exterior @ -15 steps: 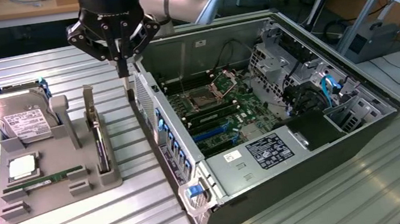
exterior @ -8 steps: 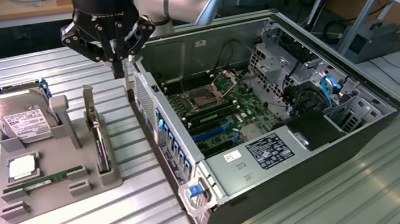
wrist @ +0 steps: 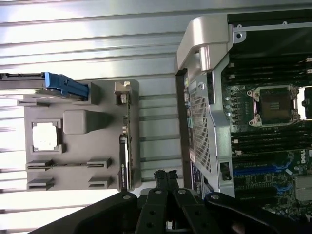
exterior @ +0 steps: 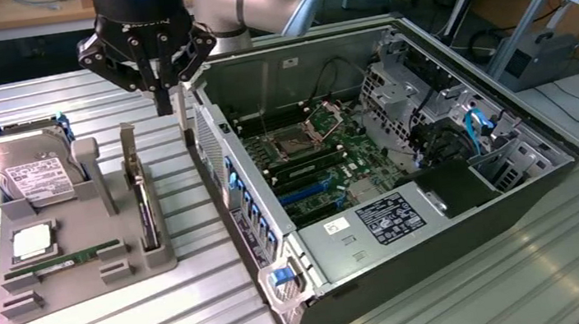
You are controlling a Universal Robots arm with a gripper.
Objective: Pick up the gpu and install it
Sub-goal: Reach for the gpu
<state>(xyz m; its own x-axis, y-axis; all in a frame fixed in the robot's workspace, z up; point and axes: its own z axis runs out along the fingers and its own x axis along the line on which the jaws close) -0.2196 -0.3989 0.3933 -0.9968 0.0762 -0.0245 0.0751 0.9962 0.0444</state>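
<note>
Your gripper [exterior: 163,103] hangs with its fingers pressed together, holding nothing, above the gap between the grey tray [exterior: 67,287] and the computer case [exterior: 214,138]. The gpu [exterior: 142,201] stands on edge along the tray's side nearest the case. Spread the fingers first, then centre them across the card's thin top edge, mid-length.

Gpu [exterior: 145,209] edge-on in the tray [exterior: 83,278], both faces hidden.
</note>
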